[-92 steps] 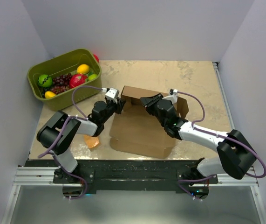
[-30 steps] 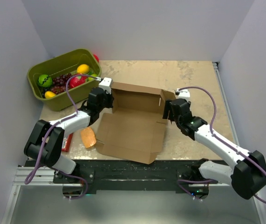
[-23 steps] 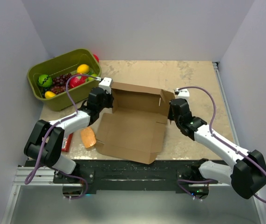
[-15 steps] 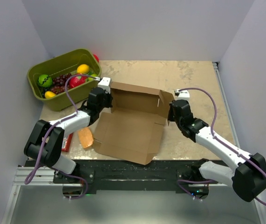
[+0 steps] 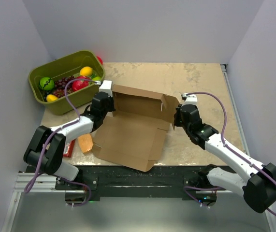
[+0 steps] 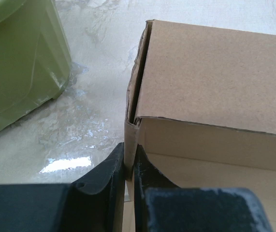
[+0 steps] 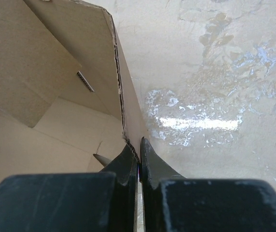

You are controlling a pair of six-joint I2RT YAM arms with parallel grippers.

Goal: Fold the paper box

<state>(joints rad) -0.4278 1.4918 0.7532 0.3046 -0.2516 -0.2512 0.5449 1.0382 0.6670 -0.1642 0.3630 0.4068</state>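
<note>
On the mottled beige table [image 5: 186, 77], the paper box [image 5: 130, 135] lies open at centre, its rear wall raised. The left claw [image 6: 129, 162] is clamped on its left side wall, the right claw [image 7: 138, 151] on its right one, likely to stand both sides upright.

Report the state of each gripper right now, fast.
The left gripper is shut on the left wall of the brown corrugated cardboard box.
The right gripper is shut on that box's right wall.
</note>
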